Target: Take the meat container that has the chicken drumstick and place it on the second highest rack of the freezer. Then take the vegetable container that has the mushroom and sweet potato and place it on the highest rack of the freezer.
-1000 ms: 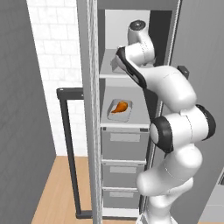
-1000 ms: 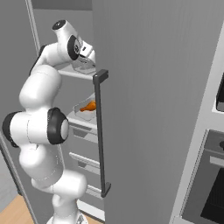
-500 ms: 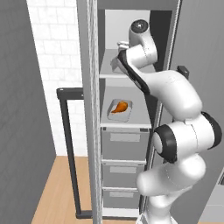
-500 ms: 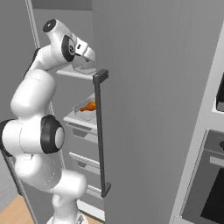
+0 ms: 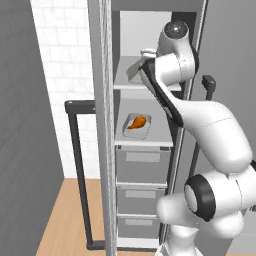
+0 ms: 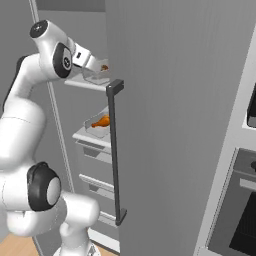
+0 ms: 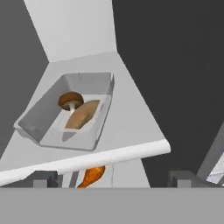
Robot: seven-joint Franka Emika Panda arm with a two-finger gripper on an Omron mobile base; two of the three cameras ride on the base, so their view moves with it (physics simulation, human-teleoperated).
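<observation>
The vegetable container [image 7: 70, 111], a light-grey tray, holds the mushroom [image 7: 70, 100] and the sweet potato [image 7: 82, 114]. It rests on the highest rack [image 7: 131, 122] of the freezer [image 5: 142, 165]. My gripper [image 7: 113, 179] is open and empty, just in front of that rack's edge and apart from the tray. The left base view has the gripper [image 5: 142, 60] beside the tray [image 5: 131, 72]. One shelf lower, the meat container [image 5: 137, 125] lies flat with the chicken drumstick [image 5: 137, 121] in it. From the right the gripper [image 6: 97, 64] is above the drumstick [image 6: 101, 121].
The freezer's open door [image 5: 100, 125] stands edge-on at the left with its dark bar handle [image 5: 77, 165]. Grey drawers [image 5: 142, 200] fill the space under the shelves. A closed grey door with a dark handle [image 6: 115, 150] borders the opening on the right; a wall oven [image 6: 240, 210] is beyond it.
The hand has drawn back out from over the top shelf, leaving the vegetable container resting there. The elbow has swung down and outward. Both trays are still.
</observation>
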